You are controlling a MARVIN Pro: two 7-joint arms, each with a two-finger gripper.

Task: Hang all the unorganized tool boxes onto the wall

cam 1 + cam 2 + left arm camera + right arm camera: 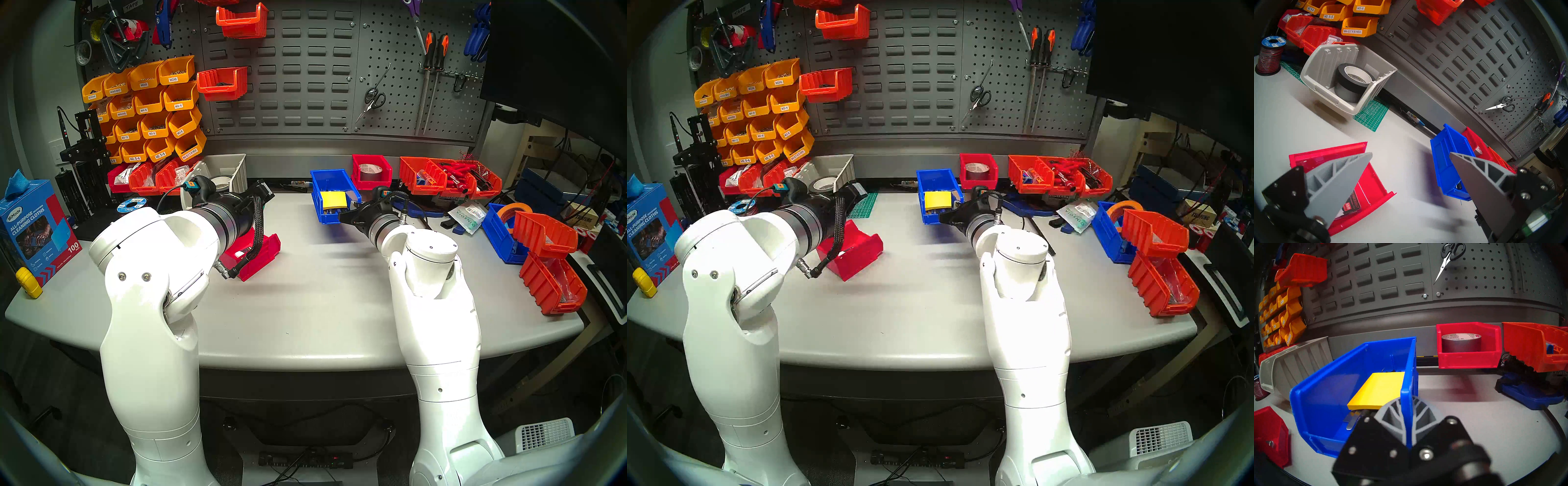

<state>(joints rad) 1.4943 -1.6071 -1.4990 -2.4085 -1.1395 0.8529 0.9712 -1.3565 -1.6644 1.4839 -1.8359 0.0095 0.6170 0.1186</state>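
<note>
Fingers (1407, 414) pinching blue bin (1349, 387) side wall (right arm), clear tabletop (305, 288) around

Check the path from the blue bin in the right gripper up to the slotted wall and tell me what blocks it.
Nothing visible blocks it. The right gripper is shut on the blue bin's side wall, and the slotted wall behind it has bare slots. The red bin with tape sits off to the right.

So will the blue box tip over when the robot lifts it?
Probably a bit. The right hand pinches only one side wall of the blue box, so it may tilt. The yellow pad lies loose inside and might slide.
</note>
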